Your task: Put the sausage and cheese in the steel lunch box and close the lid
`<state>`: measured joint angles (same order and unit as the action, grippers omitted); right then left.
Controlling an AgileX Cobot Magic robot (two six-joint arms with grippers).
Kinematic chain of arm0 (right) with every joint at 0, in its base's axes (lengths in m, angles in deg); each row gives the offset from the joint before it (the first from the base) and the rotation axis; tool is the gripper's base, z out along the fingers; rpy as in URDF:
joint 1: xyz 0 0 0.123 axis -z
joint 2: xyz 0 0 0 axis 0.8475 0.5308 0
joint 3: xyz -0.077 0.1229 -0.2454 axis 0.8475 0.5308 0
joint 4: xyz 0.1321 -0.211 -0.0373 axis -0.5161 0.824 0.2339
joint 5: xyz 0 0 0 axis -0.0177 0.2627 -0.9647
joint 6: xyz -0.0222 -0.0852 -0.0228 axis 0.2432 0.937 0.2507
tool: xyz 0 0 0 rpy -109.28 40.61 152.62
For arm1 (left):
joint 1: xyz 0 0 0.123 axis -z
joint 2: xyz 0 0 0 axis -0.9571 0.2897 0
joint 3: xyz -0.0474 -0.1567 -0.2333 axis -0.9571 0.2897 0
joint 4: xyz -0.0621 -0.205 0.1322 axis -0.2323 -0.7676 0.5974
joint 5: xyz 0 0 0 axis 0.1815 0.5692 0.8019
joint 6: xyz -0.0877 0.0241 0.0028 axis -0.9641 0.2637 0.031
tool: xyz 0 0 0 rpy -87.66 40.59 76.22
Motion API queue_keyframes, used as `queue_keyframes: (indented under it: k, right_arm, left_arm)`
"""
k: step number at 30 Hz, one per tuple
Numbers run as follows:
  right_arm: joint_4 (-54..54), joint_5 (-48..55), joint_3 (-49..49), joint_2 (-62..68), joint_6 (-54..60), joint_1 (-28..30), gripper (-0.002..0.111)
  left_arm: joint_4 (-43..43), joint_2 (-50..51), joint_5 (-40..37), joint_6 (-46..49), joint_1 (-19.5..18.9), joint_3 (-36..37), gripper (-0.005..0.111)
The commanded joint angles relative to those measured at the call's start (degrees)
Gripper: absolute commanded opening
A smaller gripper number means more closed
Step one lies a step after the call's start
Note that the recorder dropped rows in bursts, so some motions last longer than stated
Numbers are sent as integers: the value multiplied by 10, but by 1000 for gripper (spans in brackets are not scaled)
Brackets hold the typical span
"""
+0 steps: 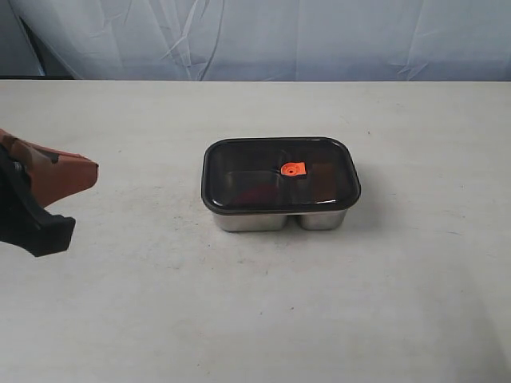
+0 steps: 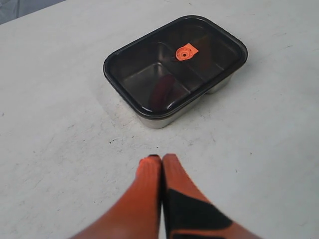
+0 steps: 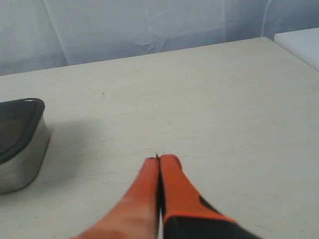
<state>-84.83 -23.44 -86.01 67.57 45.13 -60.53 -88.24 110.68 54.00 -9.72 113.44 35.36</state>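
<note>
So the steel lunch box (image 1: 279, 219) sits pretty much dead centre on the table (image 1: 399, 311) in the exterior view, just a touch above the middle of the frame. The lid (image 1: 263, 163) is on it: dark, see-through-ish, lying flat with its edge wrapped all round the rim. The little orange valve tab (image 1: 293, 169) is in the middle of the lid. Through the lid you can make out the divider and a red curved shape, the sausage (image 2: 162, 92), which lies in the left compartment as the exterior view shows it. The cheese I honestly can't pick out, the lid is too dark over the other compartment. The left gripper (image 2: 161, 158) has its two fingers pressed together with nothing between them. It hangs at the left edge of the exterior frame, well apart from the box. The right gripper (image 3: 158, 158) is the same, fingers together and empty, over bare table, with one end of the box nearby but not touching.
</note>
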Motion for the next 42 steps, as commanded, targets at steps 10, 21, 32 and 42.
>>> queue_keyframes:
  k: [10, 21, 32, 42]
  right_arm:
    - [-1, -7, 3, -4, 4, 3, -1]
    - [-1, -7, 3, -4, 4, 3, -1]
    - [-1, -10, 3, -4, 4, 3, -1]
    - [-1, -9, 3, -4, 4, 3, -1]
  left_arm:
    - [23, -17, 69, -1, 4, 46, 0]
    - [25, -178, 194, -1, -133, 250, 0]
    - [21, -360, 191, 7, -317, 371, 0]
    - [-3, -431, 208, 7, -334, 402, 0]
